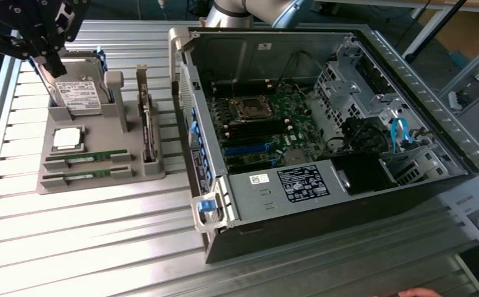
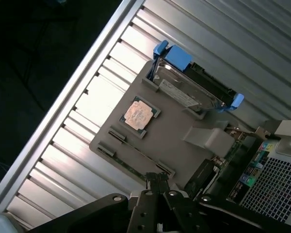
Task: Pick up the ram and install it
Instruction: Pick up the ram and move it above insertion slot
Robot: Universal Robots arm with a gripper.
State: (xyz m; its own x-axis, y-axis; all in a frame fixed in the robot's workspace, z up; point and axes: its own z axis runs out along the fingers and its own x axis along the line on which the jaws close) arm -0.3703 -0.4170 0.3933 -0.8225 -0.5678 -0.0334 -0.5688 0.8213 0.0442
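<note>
Note for your record: the gripper [image 1: 53, 64] is matt black all over. It is built from flat bars with open gaps between them and narrows to slim, blunt fingers. In the wrist view you can make out its linkage bars [image 2: 102, 208] as broad black plates with rounded ends, and each joint carries a small round silver pivot pin [image 2: 117, 198]. The arm segment [image 1: 252, 9] at the exterior view's upper edge is a smooth round tube, pale silver-grey.

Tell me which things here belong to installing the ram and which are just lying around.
Job in hand: ram sticks in the grey holder; gripper, shut; motherboard in the open case.
Lying about: hard drive; processor chip; dark card.
</note>
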